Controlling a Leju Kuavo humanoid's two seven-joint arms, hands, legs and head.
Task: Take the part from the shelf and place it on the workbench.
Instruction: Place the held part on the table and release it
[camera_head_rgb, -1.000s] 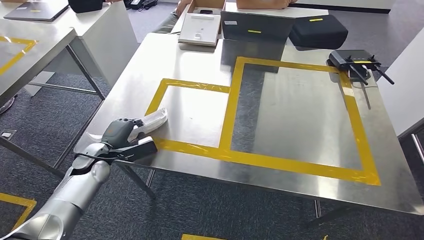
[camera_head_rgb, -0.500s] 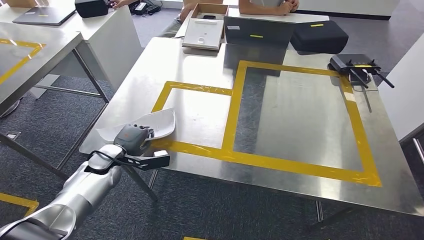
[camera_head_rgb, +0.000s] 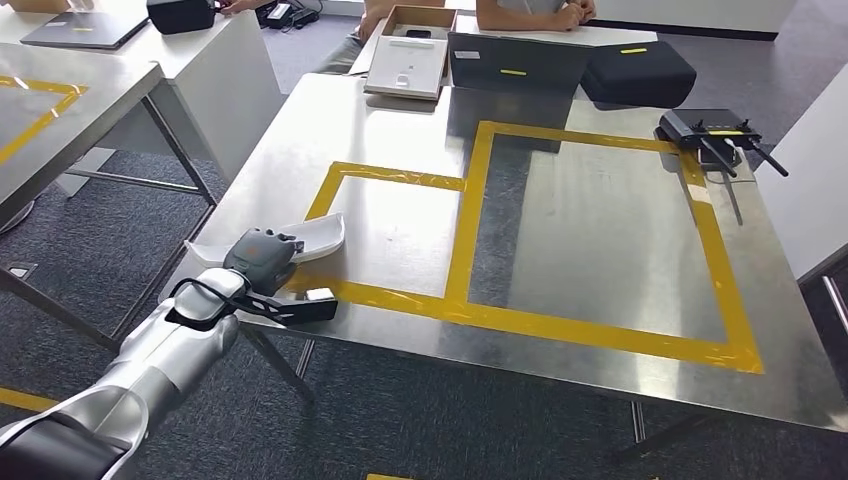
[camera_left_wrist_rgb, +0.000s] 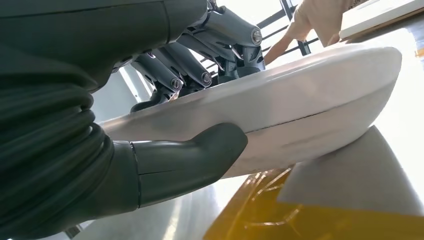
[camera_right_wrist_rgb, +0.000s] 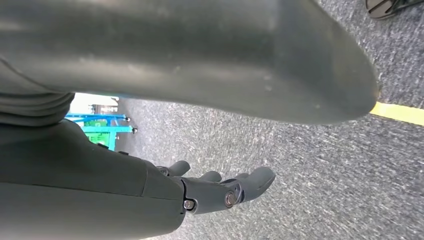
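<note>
The part (camera_head_rgb: 312, 236) is a white, curved, shell-like piece. My left hand (camera_head_rgb: 262, 258) grips it at the workbench's (camera_head_rgb: 600, 230) front left corner, over the left edge of the smaller yellow-taped rectangle (camera_head_rgb: 385, 235). In the left wrist view the thumb (camera_left_wrist_rgb: 200, 155) presses under the part (camera_left_wrist_rgb: 310, 95) and the fingers (camera_left_wrist_rgb: 200, 65) lie on top; its far end sits just above or on the steel, I cannot tell which. My right hand (camera_right_wrist_rgb: 220, 192) hangs over grey carpet, holding nothing, with its fingers loosely apart.
A black router with antennas (camera_head_rgb: 715, 128), a black case (camera_head_rgb: 635, 65), a laptop (camera_head_rgb: 515, 62) and a boxed white device (camera_head_rgb: 405, 60) line the far edge. People sit beyond it (camera_head_rgb: 525, 12). A second steel table (camera_head_rgb: 60, 100) stands to the left.
The view shifted slightly a second ago. Since half a second ago the left hand has shifted slightly toward the table's far side and tilted the part, which now looks narrower.
</note>
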